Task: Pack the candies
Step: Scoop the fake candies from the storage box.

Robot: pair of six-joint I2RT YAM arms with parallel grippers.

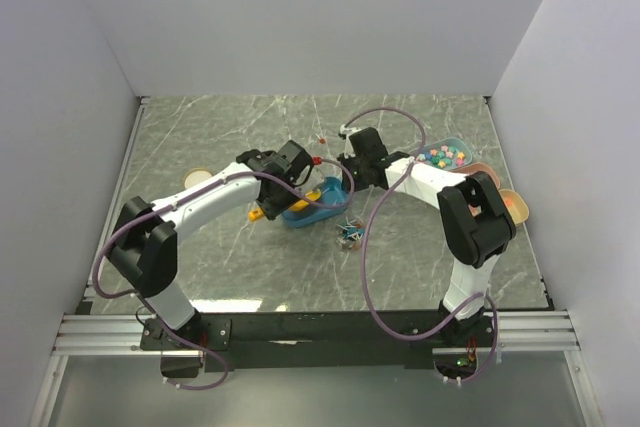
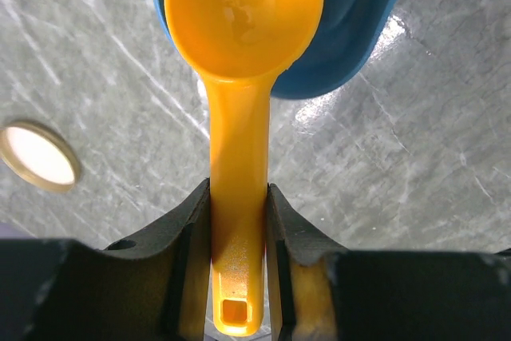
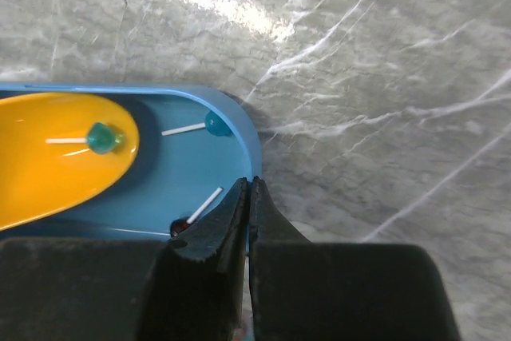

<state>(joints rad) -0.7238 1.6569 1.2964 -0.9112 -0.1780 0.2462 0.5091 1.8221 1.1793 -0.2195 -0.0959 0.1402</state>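
Resting in blue tray (image 3: 152,197): yellow scoop (image 3: 48,173), candies (image 3: 215,123).

Grey-green table (image 1: 230,127), white marble veining. Glossy yellow-orange scoop (image 2: 239,21). Blue tray (image 3: 200,189). Loose candies (image 1: 348,232): mostly blue, dark. 1 candy on scoop (image 3: 101,136): teal, white stick. Pastel pink, yellow, green sweets (image 1: 443,155). Orange dish (image 1: 512,205). Cream disc (image 2: 40,155). Purple cables (image 1: 363,257).

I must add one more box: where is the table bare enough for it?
Free: the table's far left corner beyond the round lid, and its near strip, this side of the candies. Crowded: the middle around the blue tray and yellow scoop, and the right edge by the sweets container.
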